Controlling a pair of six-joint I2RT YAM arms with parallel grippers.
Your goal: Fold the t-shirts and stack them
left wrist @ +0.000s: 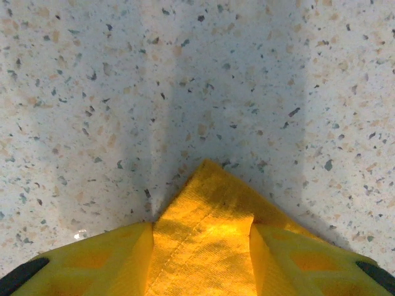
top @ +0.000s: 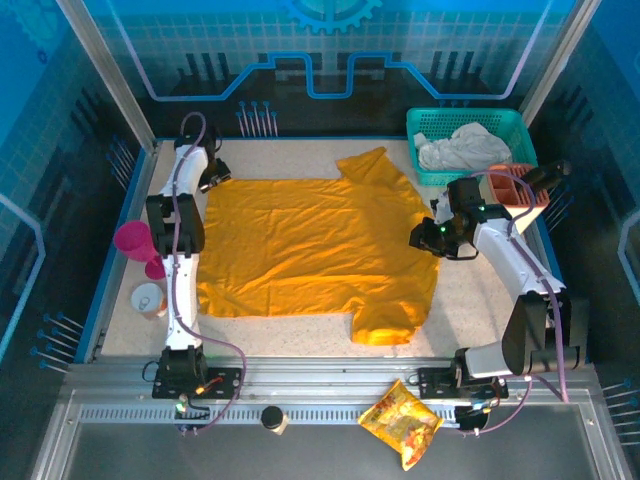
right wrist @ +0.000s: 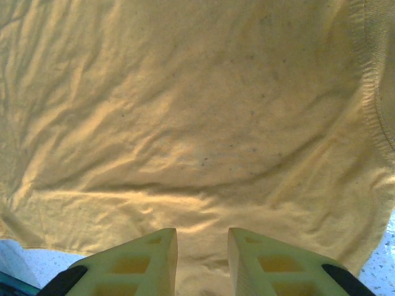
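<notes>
While the large plain orange-yellow cloth t-shirt (top: 310, 250) lies spread open across the middle of the speckled stone-look table (top: 480, 300), both arms reach to its edges. The left gripper (top: 213, 172) sits at the shirt's far-left corner. In the left wrist view its yellow fingers (left wrist: 105, 259) stand part open around that corner, and the cloth (left wrist: 203, 209) lies flat between them. The right gripper (top: 428, 238) is at the shirt's right edge. Its fingers (right wrist: 129, 265) stand part open above the wrinkled fabric (right wrist: 185, 123). A teal plastic basket (top: 425, 125) holding crumpled white cloth (top: 460, 148) stands at the far right corner, and a pink plastic cup (top: 133, 240) stands beside the left arm.
</notes>
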